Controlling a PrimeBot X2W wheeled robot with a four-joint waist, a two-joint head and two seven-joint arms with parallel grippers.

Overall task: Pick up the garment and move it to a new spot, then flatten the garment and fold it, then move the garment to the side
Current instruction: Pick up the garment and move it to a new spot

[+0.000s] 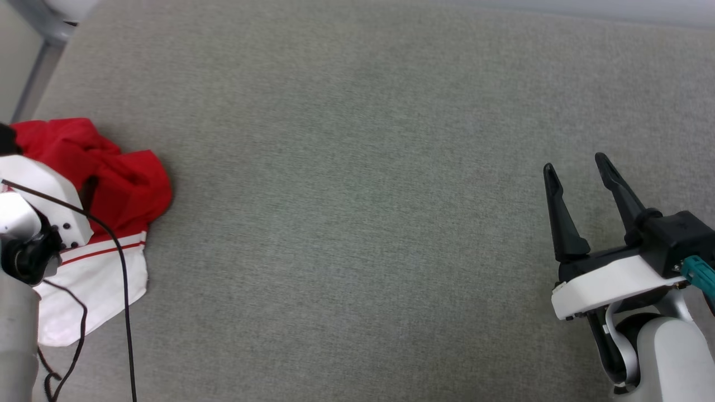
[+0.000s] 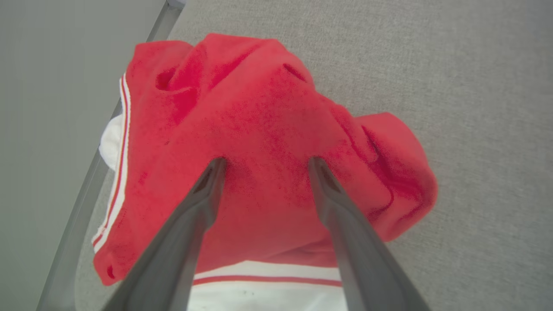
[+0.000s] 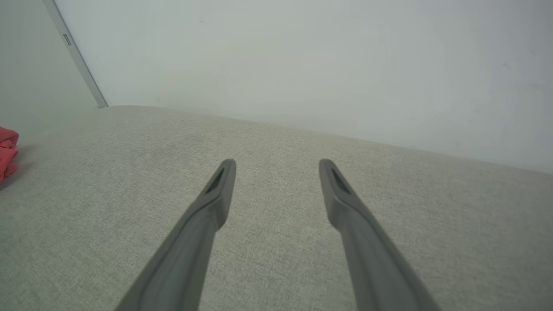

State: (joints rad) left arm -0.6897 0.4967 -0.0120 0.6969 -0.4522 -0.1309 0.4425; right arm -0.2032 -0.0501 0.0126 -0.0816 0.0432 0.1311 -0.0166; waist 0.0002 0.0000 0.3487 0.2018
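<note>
One crumpled garment (image 2: 259,108) — at tips of left end effector (image 2: 265,162)

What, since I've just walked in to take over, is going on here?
The robot's left gripper is open, its tips against the crumpled red-and-white garment at the left edge of the grey surface. Nothing is gripped or lifted yet. The right gripper is open too, over bare surface well away from it.

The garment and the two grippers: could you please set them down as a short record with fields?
surface: grey cloth
garment: crumpled heap, red over white, near the surface's left edge
left gripper: open, tips down at the red fabric, nothing pinched
right gripper: open, over bare surface, far from garment
stage: pickup not yet done
</note>
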